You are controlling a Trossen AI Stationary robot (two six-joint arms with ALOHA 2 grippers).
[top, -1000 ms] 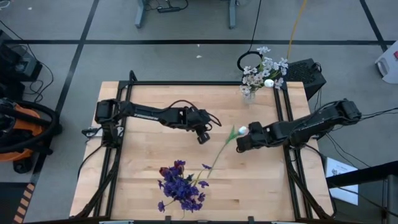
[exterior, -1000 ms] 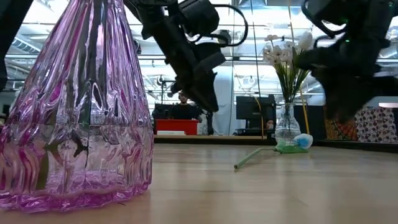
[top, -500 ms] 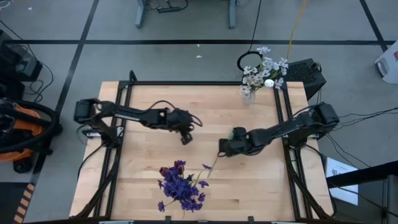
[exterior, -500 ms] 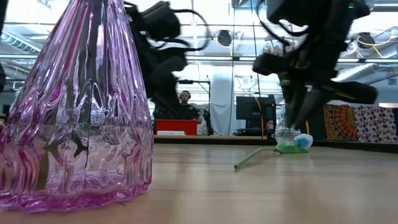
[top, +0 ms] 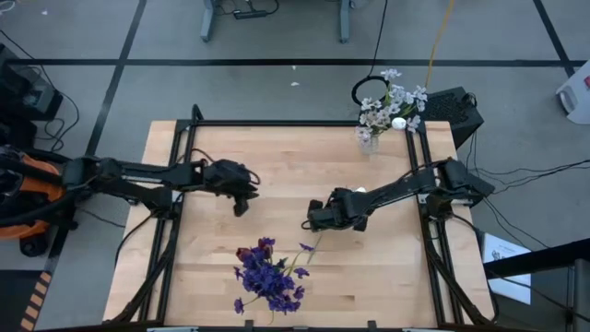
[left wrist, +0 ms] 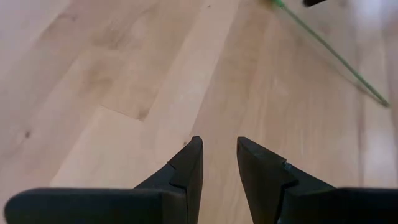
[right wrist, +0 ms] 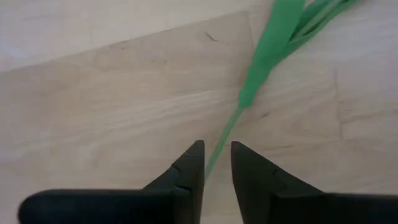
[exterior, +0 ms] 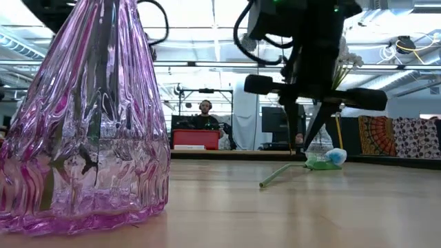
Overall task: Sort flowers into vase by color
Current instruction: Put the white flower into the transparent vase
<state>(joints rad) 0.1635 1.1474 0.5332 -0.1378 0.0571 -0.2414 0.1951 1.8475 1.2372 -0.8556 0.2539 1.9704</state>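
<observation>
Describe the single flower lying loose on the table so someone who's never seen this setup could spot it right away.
Start at the wooden table and find the right gripper near its middle. The loose flower lies flat under it, its thin green stem running towards the purple bouquet. Unlike the purple and white bunches, it lies alone outside any vase.

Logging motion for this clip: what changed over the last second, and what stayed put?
The right hand slid leftward along the white tulip lying on the table, and its fingers now straddle the green stem. The left hand drew back toward its own side, empty. The tulip, the purple flowers and the white bouquet stayed put.
</observation>
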